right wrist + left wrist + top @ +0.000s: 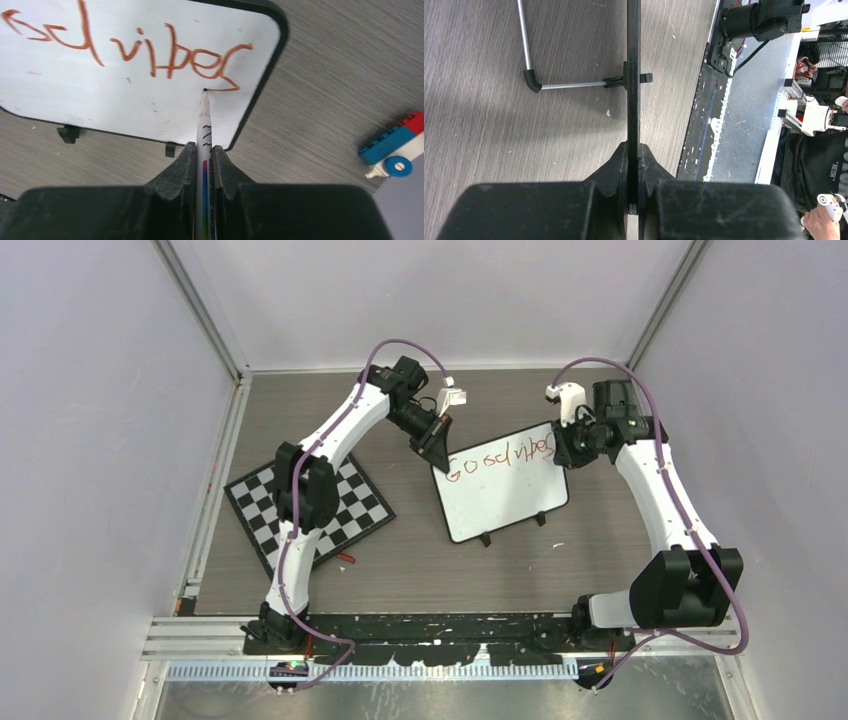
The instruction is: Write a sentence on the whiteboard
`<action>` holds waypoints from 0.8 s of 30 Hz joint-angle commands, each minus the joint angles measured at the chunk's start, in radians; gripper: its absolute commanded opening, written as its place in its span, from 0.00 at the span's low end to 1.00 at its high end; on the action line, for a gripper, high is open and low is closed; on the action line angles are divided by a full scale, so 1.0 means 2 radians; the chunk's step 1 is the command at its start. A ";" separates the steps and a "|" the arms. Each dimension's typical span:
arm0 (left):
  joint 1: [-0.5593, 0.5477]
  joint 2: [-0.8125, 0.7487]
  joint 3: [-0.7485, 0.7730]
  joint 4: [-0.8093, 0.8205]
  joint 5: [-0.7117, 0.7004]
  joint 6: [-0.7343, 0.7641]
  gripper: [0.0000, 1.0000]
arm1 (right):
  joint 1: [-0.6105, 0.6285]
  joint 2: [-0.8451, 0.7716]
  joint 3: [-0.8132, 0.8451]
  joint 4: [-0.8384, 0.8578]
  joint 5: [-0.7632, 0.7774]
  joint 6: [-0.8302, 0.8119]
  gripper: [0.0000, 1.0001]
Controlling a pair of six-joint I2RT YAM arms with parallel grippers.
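The whiteboard [505, 502] lies tilted mid-table, with one line of the sentence [500, 455], red-brown words reading "Good vibes", along its far edge. My left gripper [437, 444] is shut on the board's far-left edge. In the left wrist view the left gripper [634, 150] pinches the thin black frame [633, 60], seen edge-on. My right gripper [562, 445] is over the board's far-right corner. The right gripper [203, 150] is shut on a white marker [204, 120], and the marker's tip touches the whiteboard [100, 100] at the tail of the sentence's [170, 55] last "s".
A black-and-white checkerboard [310, 510] lies to the left with a small orange object [346, 558] at its near corner. A silver wire stand leg [569, 85] juts from the board's back. A red, blue and white block [395, 145] lies right of the board. Walls enclose the table.
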 commanded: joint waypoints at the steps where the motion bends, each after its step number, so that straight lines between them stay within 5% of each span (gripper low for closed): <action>1: -0.010 0.004 -0.010 -0.014 -0.006 0.013 0.00 | 0.015 0.004 0.020 -0.004 -0.027 0.002 0.00; 7: -0.011 0.000 -0.011 -0.011 -0.003 0.008 0.01 | 0.015 -0.004 0.038 -0.022 -0.052 0.002 0.00; 15: -0.004 -0.023 -0.010 0.002 0.011 -0.010 0.47 | 0.015 -0.027 0.062 -0.087 -0.126 -0.006 0.00; 24: 0.035 -0.111 -0.125 0.084 0.026 -0.048 0.56 | 0.081 -0.064 0.024 -0.068 -0.116 0.047 0.00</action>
